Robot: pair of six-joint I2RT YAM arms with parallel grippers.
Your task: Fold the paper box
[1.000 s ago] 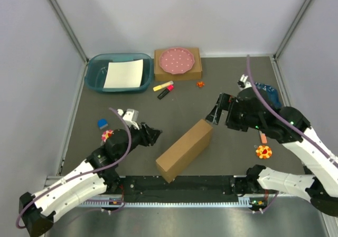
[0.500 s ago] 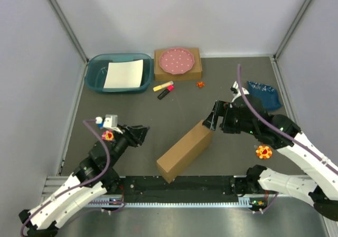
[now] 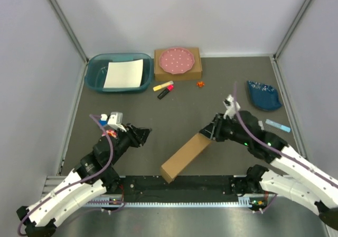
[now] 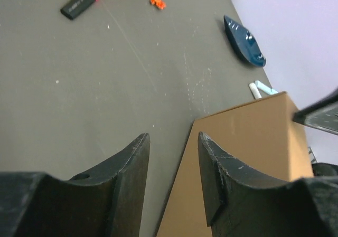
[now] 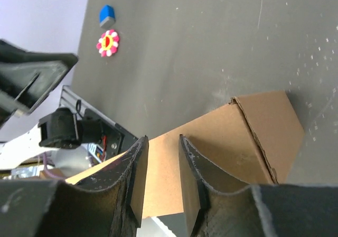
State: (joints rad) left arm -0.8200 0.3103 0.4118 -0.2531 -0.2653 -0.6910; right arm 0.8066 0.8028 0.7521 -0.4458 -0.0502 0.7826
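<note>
Dark grey table: your paper box lies slantwise at lower centre of the top view. Your left gripper, lower left, stands half open and empty. Your right gripper is at the box's upper-right end, jaws barely apart; you cannot tell whether they pinch cardboard.

The plain brown paper box, folded shut into a long block, lies diagonally.

The left arm reaches in from lower left, left fingers parted with a clear gap. The right arm stretches from lower right toward centre, right fingers nearly together.
</note>
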